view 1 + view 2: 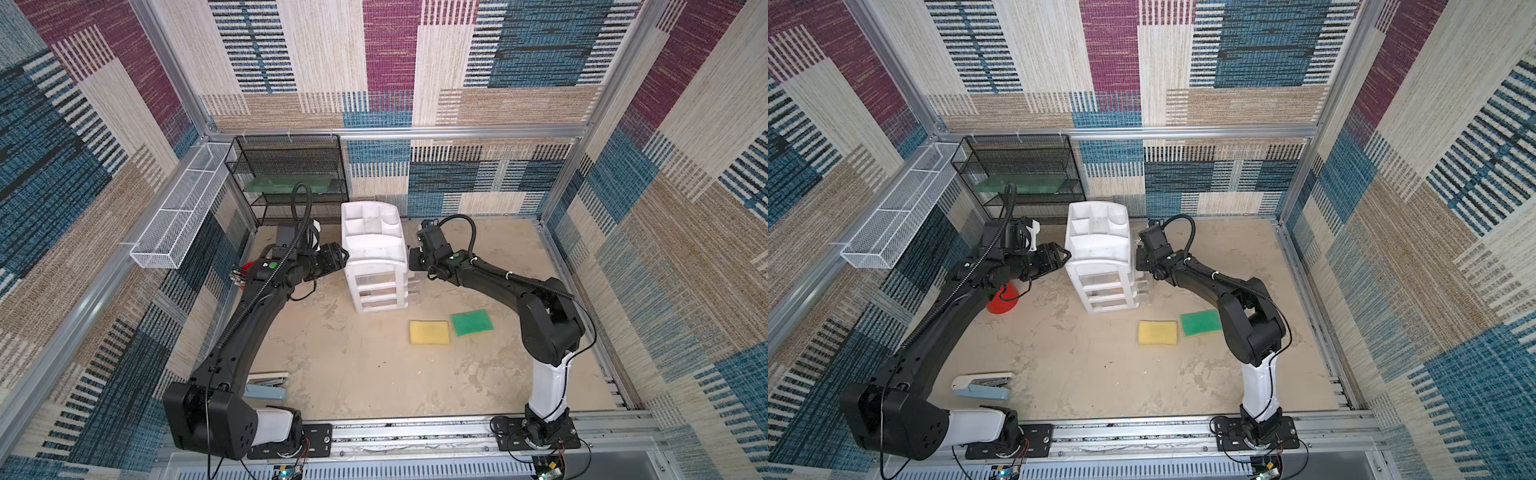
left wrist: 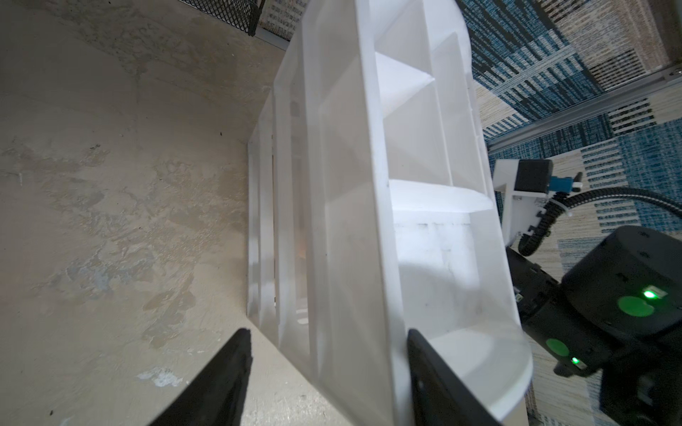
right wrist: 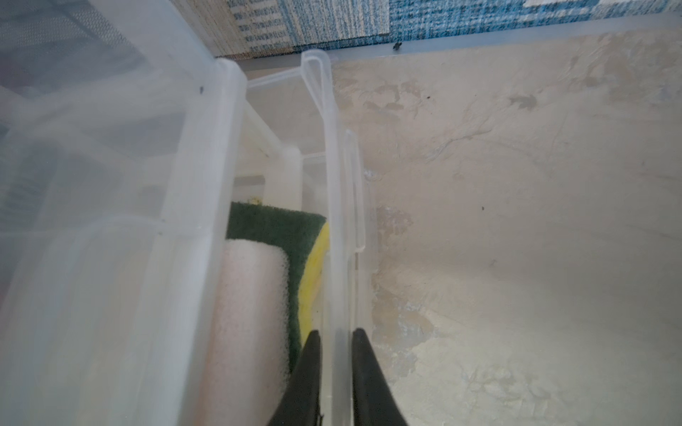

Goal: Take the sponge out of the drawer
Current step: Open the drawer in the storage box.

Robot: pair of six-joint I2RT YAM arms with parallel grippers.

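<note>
**A:** Where's the sponge?

**B:** In the clear drawer (image 3: 334,184) that stands pulled out to the right of the white drawer chest (image 1: 374,249), mid-table towards the far side. A pale pink sponge (image 3: 247,313) lies in it, with a green-and-yellow scrub sponge (image 3: 291,239) against it. I cannot tell which level that drawer is.

**A:** And the grippers?

**B:** The right gripper (image 3: 336,332) is pinched narrow on the drawer's clear front wall, one finger inside and one outside. The left gripper (image 2: 327,332) stands wide, straddling the chest's left side wall at the tray rim. Its outer finger looks just clear of the plastic.

**A:** How should this step be done well?

**B:** As I judge it, the left gripper should close gently to steady the light chest, so it neither slides nor tips. The right gripper must let go of the wall, rise over it and come down across a sponge's short side. Foam squashes, so a firm pinch is fine. Then it should lift straight up past the rim.

**A:** What do the views add?

**B:** Only the right wrist view shows the sponges inside the drawer. Both top views show a yellow sponge (image 1: 429,332) and a green sponge (image 1: 472,322) lying on the table (image 1: 353,374), near-right of the chest. Neither wrist view shows those.
</note>
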